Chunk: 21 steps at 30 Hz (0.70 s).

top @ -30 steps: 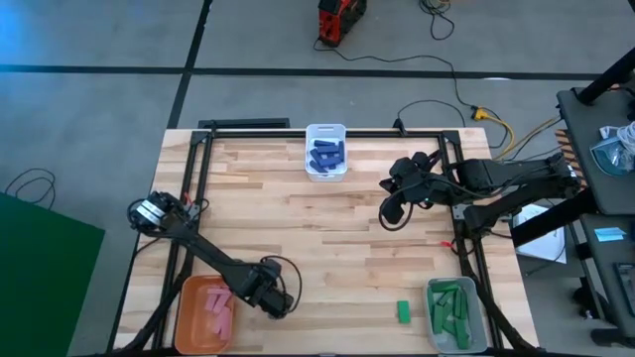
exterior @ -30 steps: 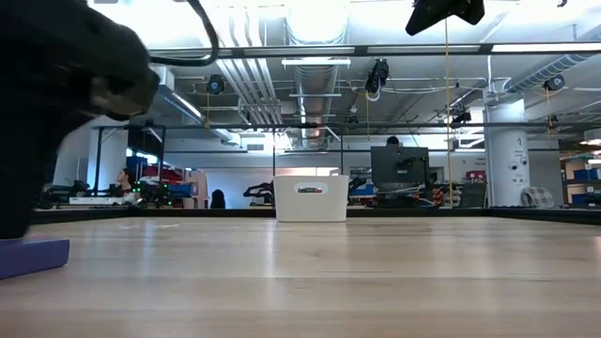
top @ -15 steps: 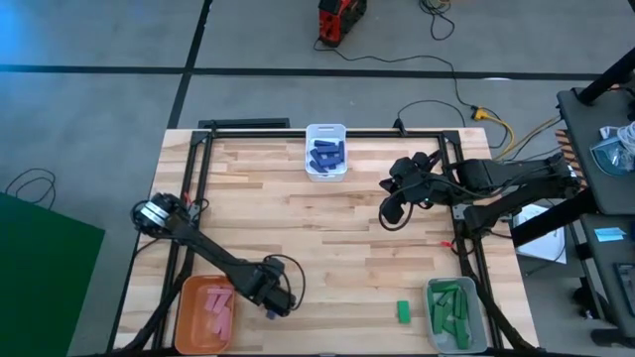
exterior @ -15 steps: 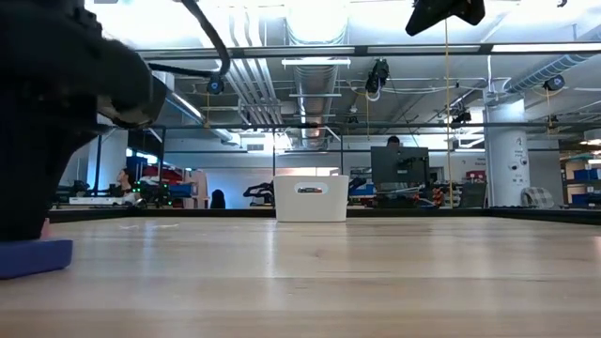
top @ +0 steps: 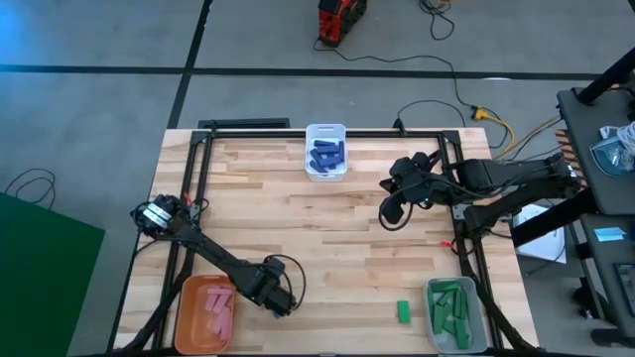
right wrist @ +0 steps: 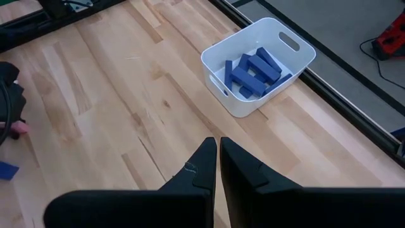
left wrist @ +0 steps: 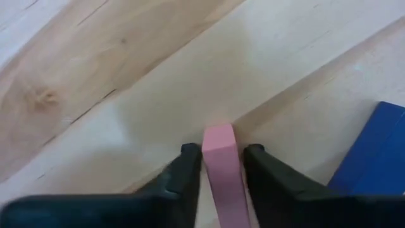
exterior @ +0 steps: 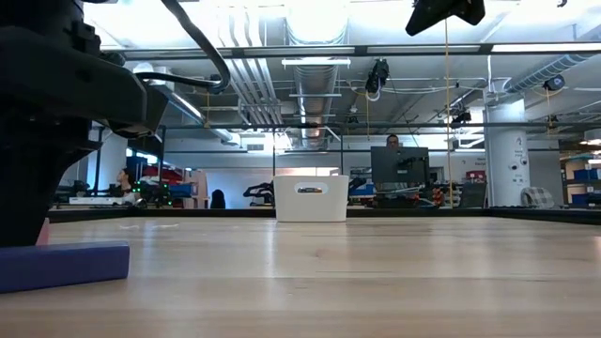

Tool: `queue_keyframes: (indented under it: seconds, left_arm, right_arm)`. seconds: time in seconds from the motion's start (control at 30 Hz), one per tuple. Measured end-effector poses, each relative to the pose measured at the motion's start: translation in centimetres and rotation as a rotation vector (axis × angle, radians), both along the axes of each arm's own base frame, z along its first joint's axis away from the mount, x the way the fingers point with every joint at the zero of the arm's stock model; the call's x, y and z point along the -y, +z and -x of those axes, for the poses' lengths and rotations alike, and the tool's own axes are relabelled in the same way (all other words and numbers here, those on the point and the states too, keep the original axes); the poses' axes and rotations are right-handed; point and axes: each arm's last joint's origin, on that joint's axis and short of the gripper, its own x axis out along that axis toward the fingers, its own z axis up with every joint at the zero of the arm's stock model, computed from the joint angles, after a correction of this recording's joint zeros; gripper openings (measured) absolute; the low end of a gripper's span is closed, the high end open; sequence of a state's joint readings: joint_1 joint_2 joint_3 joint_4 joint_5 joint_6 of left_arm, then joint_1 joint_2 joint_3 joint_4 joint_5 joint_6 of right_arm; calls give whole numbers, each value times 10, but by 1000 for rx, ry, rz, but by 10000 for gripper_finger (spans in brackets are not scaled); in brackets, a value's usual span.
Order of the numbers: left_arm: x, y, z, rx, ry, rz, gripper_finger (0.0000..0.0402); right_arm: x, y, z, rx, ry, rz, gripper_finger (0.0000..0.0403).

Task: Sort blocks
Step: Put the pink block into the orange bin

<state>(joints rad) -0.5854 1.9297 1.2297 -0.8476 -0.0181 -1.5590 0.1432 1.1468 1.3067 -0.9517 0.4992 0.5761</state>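
My left gripper [left wrist: 218, 152] is low over the table's near left part [top: 280, 301], beside the orange bin [top: 203, 309], and is shut on a pink block [left wrist: 220, 161]. A dark blue block [left wrist: 376, 152] lies flat on the table right next to it [exterior: 61, 266]. A green block [top: 404, 311] lies flat near the grey bin [top: 456, 315], which holds green blocks. My right gripper [right wrist: 218, 142] hangs shut and holding nothing, high over the table's far right part [top: 390, 213]. My left gripper pinches the pink block between its two fingers, one on each long side [left wrist: 209, 166]. The fingers lie along the block, whose free end [left wrist: 218, 133] sticks out just past the fingertips. Whether the block rests on the table or is clear of it, I cannot tell.
The white bin [top: 325, 151] with several dark blue blocks stands at the middle of the far edge. The orange bin holds pink blocks. A black frame [top: 189, 198] runs along the table's left, far and right sides. The wooden middle [top: 317, 238] carries no objects.
My left gripper has shifted slightly toward the table's right, still shut on the pink block. In the low view more of the dark blue block beside it now shows.
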Motion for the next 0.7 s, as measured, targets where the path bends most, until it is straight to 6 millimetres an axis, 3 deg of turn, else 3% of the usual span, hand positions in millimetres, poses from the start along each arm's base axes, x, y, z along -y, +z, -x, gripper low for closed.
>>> queue_keyframes:
  seconds: [0.13,0.23,0.37,0.53,0.7]
  left_arm:
    - [0,2,0,4,-20,3,28]
    - [-1,9,1,17,-38,11,28]
    - [2,33,-3,44,-98,25,28]
    - [11,73,-11,103,-325,39,28]
    - [15,96,3,12,-543,-9,28]
  right_arm:
    - [0,0,0,0,0,0,13]
    - [0,0,0,-1,1,1,13]
    - [0,0,0,-2,3,3,13]
    - [0,0,0,-5,7,6,13]
    - [0,0,0,-6,8,7,13]
